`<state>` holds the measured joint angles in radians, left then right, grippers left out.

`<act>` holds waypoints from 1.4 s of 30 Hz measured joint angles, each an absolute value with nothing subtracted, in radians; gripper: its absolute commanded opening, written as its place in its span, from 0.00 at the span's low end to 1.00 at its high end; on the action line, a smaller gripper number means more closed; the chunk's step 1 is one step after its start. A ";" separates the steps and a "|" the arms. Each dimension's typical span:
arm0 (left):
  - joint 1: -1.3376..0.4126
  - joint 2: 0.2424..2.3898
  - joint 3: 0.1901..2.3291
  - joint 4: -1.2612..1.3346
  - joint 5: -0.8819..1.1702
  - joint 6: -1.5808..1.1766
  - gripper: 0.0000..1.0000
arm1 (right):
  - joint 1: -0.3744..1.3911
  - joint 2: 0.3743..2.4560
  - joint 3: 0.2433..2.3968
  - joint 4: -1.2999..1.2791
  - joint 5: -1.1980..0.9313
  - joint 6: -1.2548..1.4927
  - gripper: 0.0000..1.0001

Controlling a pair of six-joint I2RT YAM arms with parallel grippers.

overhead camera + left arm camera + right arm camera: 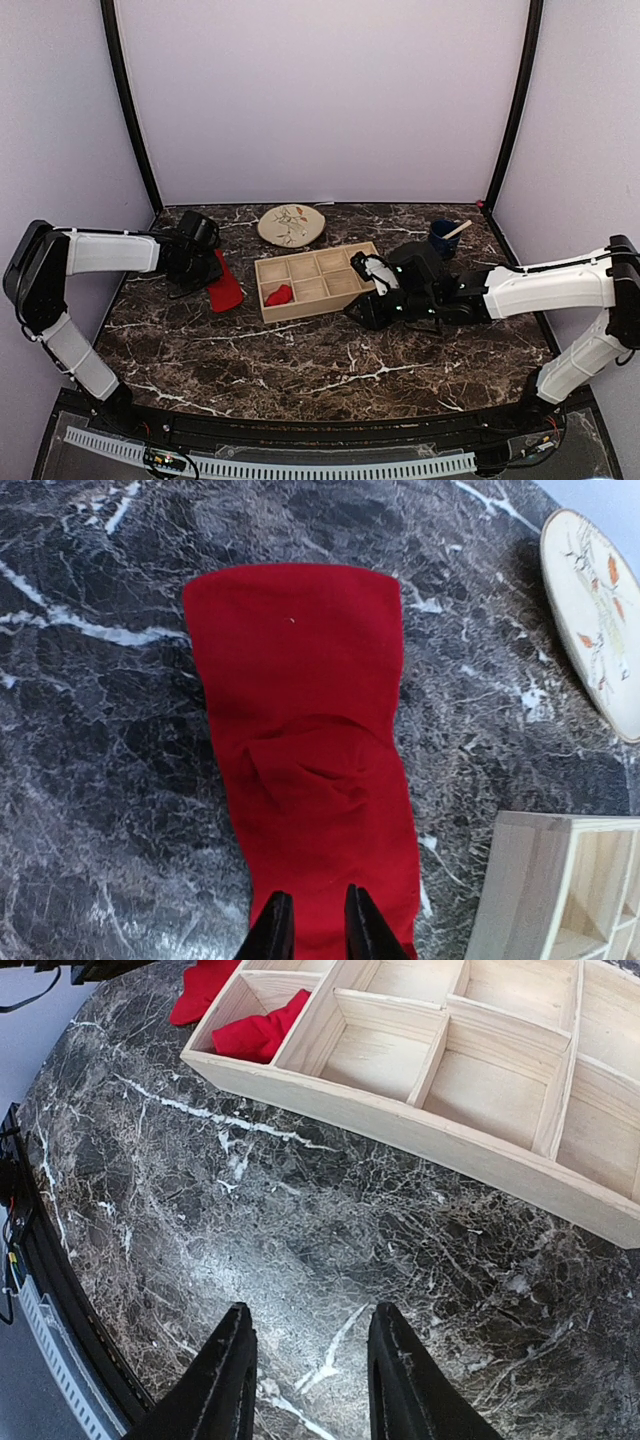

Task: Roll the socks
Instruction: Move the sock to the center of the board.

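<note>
One sock (226, 285) (305, 750) lies flat and elongated on the dark marble, left of the wooden tray (312, 310). My left gripper (203, 264) (312, 900) is above the sock's middle. Its jaws stand a narrow gap apart, with flat red fabric showing between the tips. The other sock (279, 295) (258, 1032) sits as a small red lump in the tray's front left compartment. My right gripper (362, 308) (310, 1312) hovers open over bare marble just in front of the tray's right end, holding nothing.
A cream plate (291, 224) (600, 620) with a leaf pattern lies behind the tray. A blue cup (444, 238) with a wooden stick stands at the back right. The tray's corner (530, 880) is close to the flat sock's right side.
</note>
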<state>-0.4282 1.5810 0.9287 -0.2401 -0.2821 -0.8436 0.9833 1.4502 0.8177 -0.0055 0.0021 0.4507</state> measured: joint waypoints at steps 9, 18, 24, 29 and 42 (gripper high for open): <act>-0.397 1.747 0.962 -0.193 -0.167 -0.867 0.07 | 1.017 1.462 0.822 -0.018 0.038 0.479 0.36; -0.397 1.718 0.873 -0.098 -0.095 -0.929 0.04 | 1.019 1.473 0.823 -0.025 0.051 0.496 0.36; -0.422 1.605 0.719 -0.025 -0.061 -0.985 0.03 | 1.019 1.583 0.857 -0.025 0.048 0.490 0.36; -0.488 1.554 0.666 -0.023 -0.060 -1.020 0.03 | 1.018 1.687 0.915 -0.026 0.044 0.474 0.36; -0.693 1.401 0.540 -0.077 -0.049 -1.131 0.03 | 0.962 1.887 1.088 0.010 -0.026 0.442 0.36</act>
<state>-0.6933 1.4006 0.5404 -0.0772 -0.0490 -1.1305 0.9623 1.8874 1.0882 0.0101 -0.0257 0.4419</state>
